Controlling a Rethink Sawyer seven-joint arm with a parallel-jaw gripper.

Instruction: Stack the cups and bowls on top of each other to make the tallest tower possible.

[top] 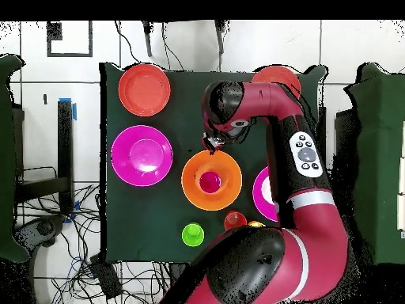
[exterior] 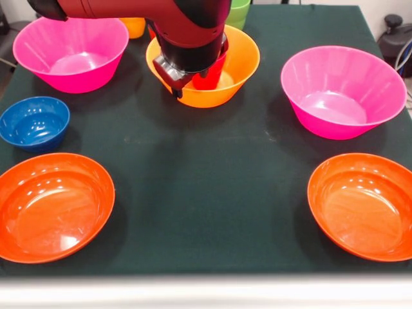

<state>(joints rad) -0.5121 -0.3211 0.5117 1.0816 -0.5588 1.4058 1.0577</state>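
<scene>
The large orange bowl [exterior: 248,61] stands at the table's far middle, with the red cup [exterior: 211,77] upright inside it. In the overhead view the red cup [top: 210,181] sits at the centre of that bowl [top: 190,190]. My gripper [exterior: 176,82] hangs over the bowl's left rim, right beside the cup; the overhead view shows the gripper [top: 212,143] at the bowl's edge. The small blue bowl [exterior: 33,122] stands alone at the left. The yellow cup [exterior: 134,27], a sliver of the orange cup [exterior: 152,32] and the green cup [exterior: 238,13] stand at the far edge.
Two large pink bowls [exterior: 74,55] [exterior: 344,93] flank the orange bowl. Two shallow red-orange bowls [exterior: 55,206] [exterior: 364,206] lie at the near corners. The dark table cloth [exterior: 206,193] lies between them. My arm covers parts of the far edge.
</scene>
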